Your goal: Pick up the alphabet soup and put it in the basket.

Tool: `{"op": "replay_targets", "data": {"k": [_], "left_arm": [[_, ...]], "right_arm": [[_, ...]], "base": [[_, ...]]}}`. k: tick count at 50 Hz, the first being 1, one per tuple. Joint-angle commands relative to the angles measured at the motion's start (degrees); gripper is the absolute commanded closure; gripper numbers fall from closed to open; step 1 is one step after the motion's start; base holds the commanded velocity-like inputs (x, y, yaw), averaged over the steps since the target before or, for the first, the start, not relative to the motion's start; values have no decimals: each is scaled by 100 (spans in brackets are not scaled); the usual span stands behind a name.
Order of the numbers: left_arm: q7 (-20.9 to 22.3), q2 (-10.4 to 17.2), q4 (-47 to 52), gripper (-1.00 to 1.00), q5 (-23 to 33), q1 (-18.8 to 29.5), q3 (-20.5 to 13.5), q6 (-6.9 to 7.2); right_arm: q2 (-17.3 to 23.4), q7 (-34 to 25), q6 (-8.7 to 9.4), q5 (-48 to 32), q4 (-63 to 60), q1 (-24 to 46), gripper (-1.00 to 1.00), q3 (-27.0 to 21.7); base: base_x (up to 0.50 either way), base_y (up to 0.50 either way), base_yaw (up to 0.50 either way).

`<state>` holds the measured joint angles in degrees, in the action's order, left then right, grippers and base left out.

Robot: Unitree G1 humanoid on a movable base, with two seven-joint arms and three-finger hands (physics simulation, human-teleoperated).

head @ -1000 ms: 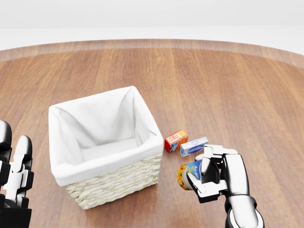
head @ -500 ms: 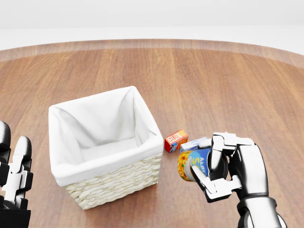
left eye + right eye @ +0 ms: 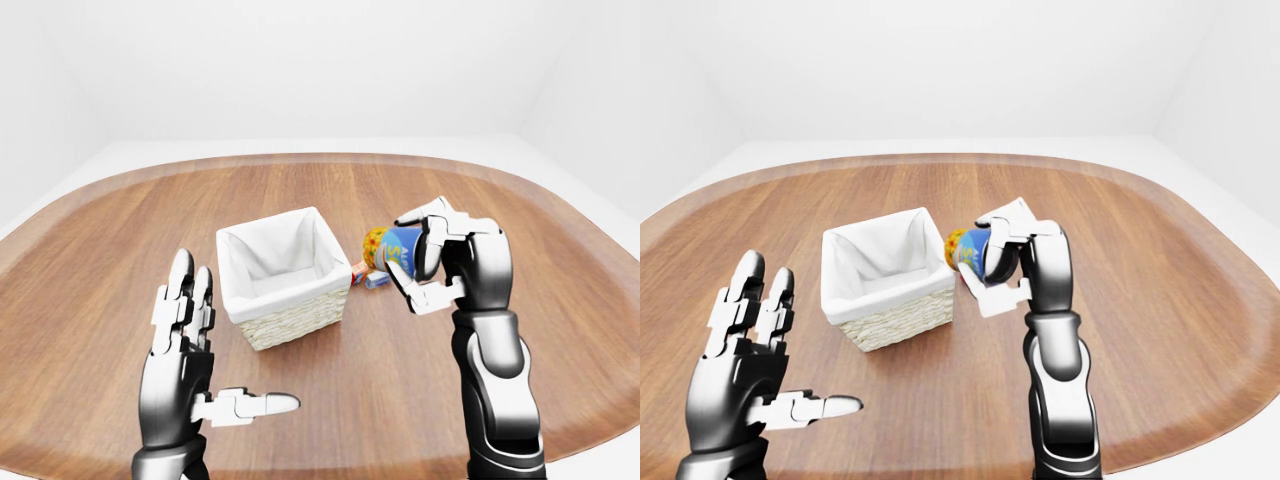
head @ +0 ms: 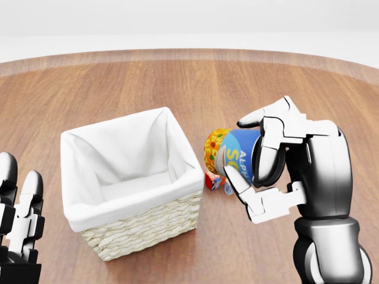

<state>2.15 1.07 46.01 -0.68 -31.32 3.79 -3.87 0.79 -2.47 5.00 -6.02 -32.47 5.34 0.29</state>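
Note:
The alphabet soup can [image 4: 232, 155], blue label with a yellow floral end, lies on its side in my right hand [image 4: 254, 160], whose fingers close round it. The hand holds it in the air just right of the wicker basket [image 4: 145, 228], well above its rim. The basket has a white cloth lining and shows nothing inside. My left hand [image 3: 215, 385] is open and empty, held up at the lower left of the left-eye view, apart from the basket.
A small red box [image 4: 211, 180] and a white-blue box [image 3: 377, 281] lie on the round wooden table [image 4: 237, 89] right of the basket, partly hidden under the raised can. The table's rim curves across the top of the head view.
My right hand has lifted the soup can off the table, up and a little toward the basket. The left hand and the basket have barely moved.

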Motion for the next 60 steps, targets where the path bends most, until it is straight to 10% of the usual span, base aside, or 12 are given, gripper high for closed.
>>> {"op": "replay_targets", "data": {"k": [1, 28, 60], "left_arm": [[21, 17, 47, -100, -42, -48, -2, -17], [-60, 202, -66, -100, 5, -134, 291, -113], [40, 260, 141, -100, -170, -290, 268, -113]], "right_arm": [[-108, 331, 0, -235, -284, 724, 100, 284], [-805, 1157, 0, -944, 3305, 3283, 100, 543], [-1503, 2290, 0, -1577, 6970, 4350, 100, 693]], "base": [[0, 0, 0], [0, 0, 0], [0, 0, 0]]}}
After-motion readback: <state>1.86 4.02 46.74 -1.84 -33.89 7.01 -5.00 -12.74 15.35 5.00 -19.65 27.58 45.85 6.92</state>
